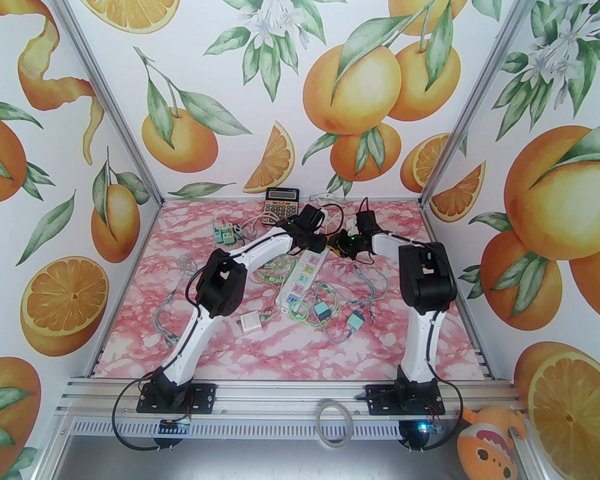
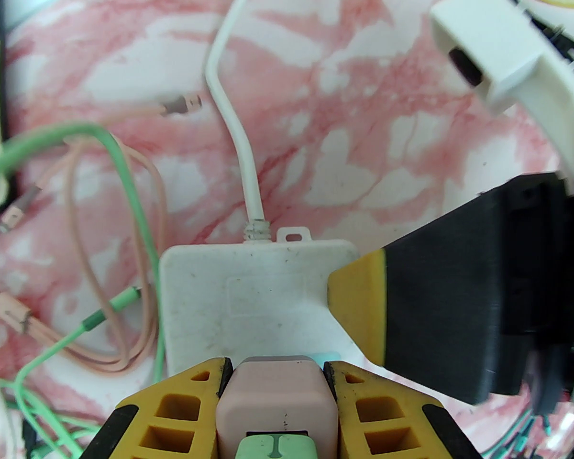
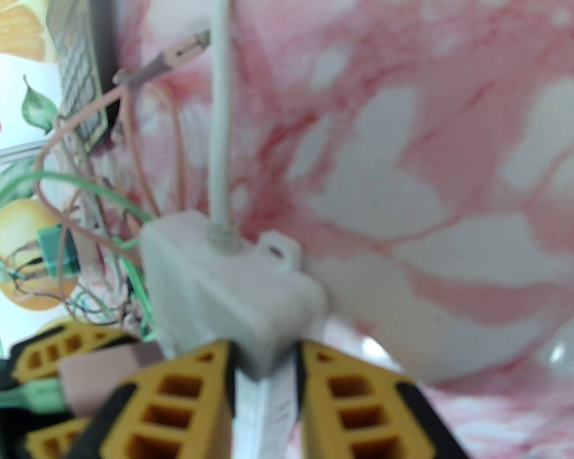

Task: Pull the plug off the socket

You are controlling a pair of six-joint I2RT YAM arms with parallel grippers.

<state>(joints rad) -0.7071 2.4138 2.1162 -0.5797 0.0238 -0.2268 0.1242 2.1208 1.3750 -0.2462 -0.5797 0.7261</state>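
Observation:
The socket is a white power strip (image 1: 300, 279) lying on the pink marble table; its cord end shows in the left wrist view (image 2: 248, 285) and the right wrist view (image 3: 229, 280). A pink plug (image 2: 277, 399) with a green cable connector sits against the strip's top face, near that end. My left gripper (image 2: 275, 364) is shut on the pink plug, its yellow fingers on either side. My right gripper (image 3: 268, 356) is shut on the strip's end, beside the pink plug (image 3: 100, 376). In the top view both grippers (image 1: 316, 240) (image 1: 342, 245) meet at the strip's far end.
A calculator (image 1: 281, 207) lies at the back edge. Green adapters (image 1: 225, 233), a white adapter (image 1: 250, 322), teal adapters (image 1: 322, 310) and tangled green and pink cables (image 2: 124, 237) lie around the strip. A white cord (image 2: 234, 127) runs off the strip's end toward the back.

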